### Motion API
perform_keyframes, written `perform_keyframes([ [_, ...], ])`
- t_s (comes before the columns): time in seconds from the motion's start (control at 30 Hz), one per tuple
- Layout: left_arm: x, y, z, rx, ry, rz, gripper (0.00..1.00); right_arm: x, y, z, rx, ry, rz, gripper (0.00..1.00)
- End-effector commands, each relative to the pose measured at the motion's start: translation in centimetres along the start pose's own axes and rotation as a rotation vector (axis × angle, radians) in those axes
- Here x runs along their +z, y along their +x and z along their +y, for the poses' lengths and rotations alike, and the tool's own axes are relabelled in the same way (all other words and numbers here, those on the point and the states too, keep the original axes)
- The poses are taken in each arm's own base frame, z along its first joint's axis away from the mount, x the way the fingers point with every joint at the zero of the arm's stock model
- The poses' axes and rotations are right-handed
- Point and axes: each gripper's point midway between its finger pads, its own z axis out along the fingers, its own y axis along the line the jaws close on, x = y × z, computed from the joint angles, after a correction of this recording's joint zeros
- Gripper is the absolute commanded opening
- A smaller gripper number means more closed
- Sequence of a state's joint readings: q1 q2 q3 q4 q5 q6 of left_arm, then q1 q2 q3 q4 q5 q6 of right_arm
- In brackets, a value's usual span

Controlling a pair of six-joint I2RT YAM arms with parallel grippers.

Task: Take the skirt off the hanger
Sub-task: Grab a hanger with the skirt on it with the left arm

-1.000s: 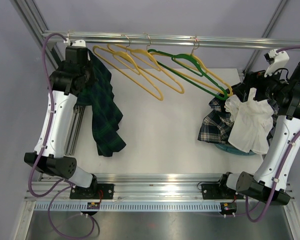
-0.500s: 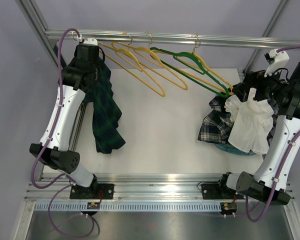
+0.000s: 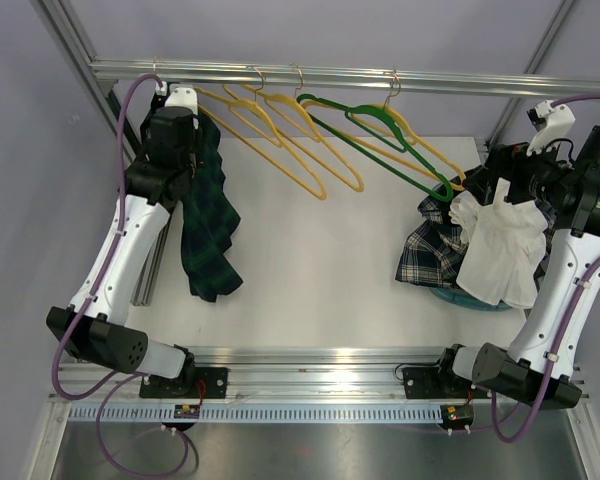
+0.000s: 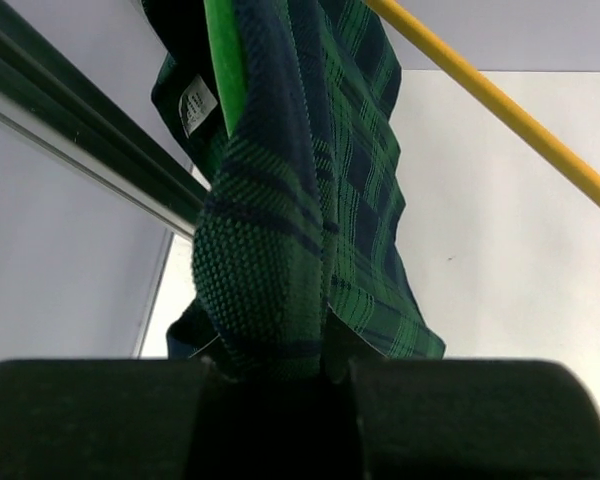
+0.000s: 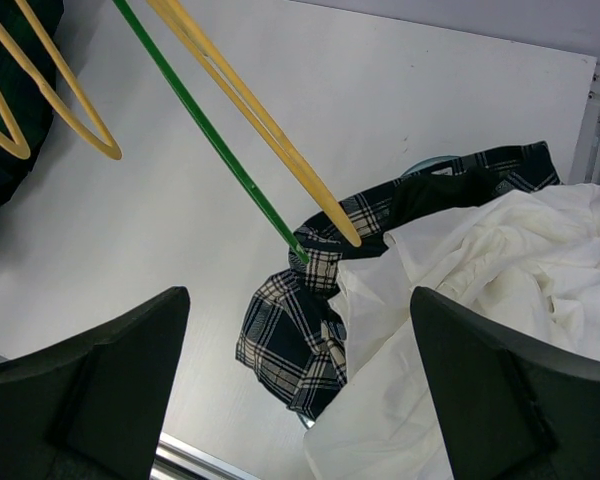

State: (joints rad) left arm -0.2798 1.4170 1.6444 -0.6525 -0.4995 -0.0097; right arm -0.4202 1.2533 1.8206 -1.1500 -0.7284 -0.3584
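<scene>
- The left gripper (image 4: 275,365) is closed tight on a fold of the dark green plaid skirt (image 3: 208,215); in the left wrist view the cloth is pinched between its two black fingers (image 4: 90,415) at the bottom of the frame.
- The skirt hangs at the upper left of the top view, just below the metal rail (image 3: 380,78), and drapes down along the left arm toward the white surface (image 3: 320,270).
- In the left wrist view a bright green hanger (image 4: 225,60) bar runs inside the top of the skirt, beside a small white label (image 4: 196,100).
- A yellow hanger (image 4: 500,105) crosses the upper right of that view, clear of the skirt.
- The right gripper (image 5: 300,390) stands wide open and holds nothing; its dark fingers (image 5: 90,400) frame the lower corners of the right wrist view.
- Below it lie a black-and-white checked garment (image 5: 300,330) and a white garment (image 5: 480,290) in a heap at the right of the surface.
- Yellow hangers (image 3: 280,140) and a green hanger (image 3: 390,150) hang bare along the middle of the rail.
</scene>
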Motion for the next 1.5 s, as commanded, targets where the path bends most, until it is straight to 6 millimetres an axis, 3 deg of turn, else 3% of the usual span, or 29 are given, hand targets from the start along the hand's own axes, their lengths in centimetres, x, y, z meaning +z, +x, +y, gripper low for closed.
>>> perform_keyframes([
  [0.0, -7.5, -17.5, 4.4, -0.259, -0.049, -0.653, 0.0, -0.1, -0.4, 0.5, 0.005, -0.023, -0.024, 1.0],
  [0.13, -7.9, -18.8, 4.4, -0.297, -0.037, -0.678, 0.0, -0.2, -0.1, 0.4, 0.003, -0.011, -0.019, 1.0],
  [0.27, -7.3, -18.6, 3.0, -0.316, 0.029, -0.643, 0.0, -0.3, -0.2, 0.4, 0.0, -0.006, -0.021, 0.99],
  [0.5, -6.2, -15.3, -0.3, -0.518, 0.203, -0.538, 0.0, -0.3, -0.3, 0.6, 0.007, -0.011, -0.03, 0.99],
  [0.63, -6.7, -14.8, -1.4, -0.692, 0.33, -0.497, 0.0, -0.2, -0.2, 0.5, 0.011, -0.013, -0.025, 1.0],
  [0.97, -10.5, -18.4, 0.1, -0.766, 0.446, -0.61, 0.0, 0.2, 0.5, 0.4, 0.022, -0.02, -0.012, 0.99],
  [1.13, -11.6, -19.6, 1.7, -0.627, 0.385, -0.703, 0.0, 0.1, 0.6, 0.4, 0.02, -0.019, -0.011, 0.99],
  [1.33, -9.1, -15.8, 3.3, -0.486, 0.239, -0.663, 0.0, 0.2, 0.9, 0.5, 0.022, -0.021, -0.002, 0.99],
  [1.4, -7.6, -13.5, 2.7, -0.439, 0.229, -0.608, 0.0, 0.1, 0.7, 0.5, 0.018, -0.023, -0.007, 1.0],
  [1.47, -7.2, -12.0, 2.5, -0.421, 0.232, -0.589, 0.0, -0.1, 0.3, 0.6, 0.004, -0.023, -0.017, 1.0],
])
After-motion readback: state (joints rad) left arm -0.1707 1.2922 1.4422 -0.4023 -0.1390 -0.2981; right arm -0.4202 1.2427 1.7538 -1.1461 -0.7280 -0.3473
